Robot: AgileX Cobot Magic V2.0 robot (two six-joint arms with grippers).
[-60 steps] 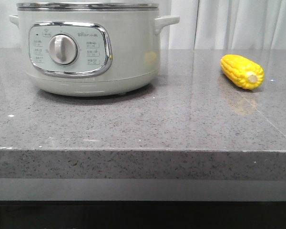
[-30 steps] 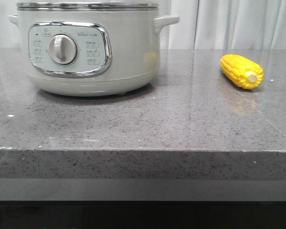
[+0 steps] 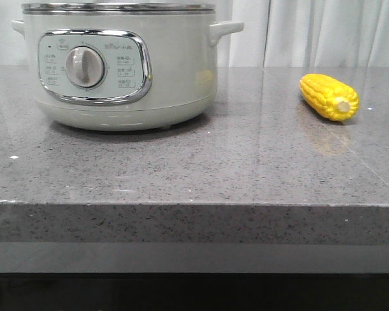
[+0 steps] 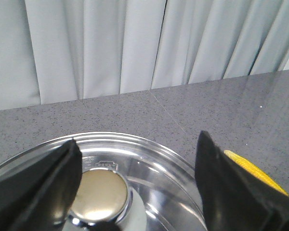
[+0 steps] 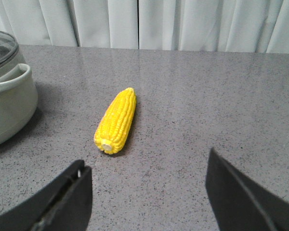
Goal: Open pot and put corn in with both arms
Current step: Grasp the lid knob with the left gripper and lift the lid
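Observation:
The pale cream-green pot stands at the back left of the grey counter with its steel-rimmed lid on. The lid's round knob shows in the left wrist view. My left gripper is open above the lid, the knob near its left finger. The yellow corn lies on the counter at the right, apart from the pot. In the right wrist view the corn lies ahead of my open right gripper, which is empty. Neither gripper shows in the front view.
The grey speckled counter has its front edge near the camera. White curtains hang behind it. The pot's side handle shows beside the corn in the right wrist view.

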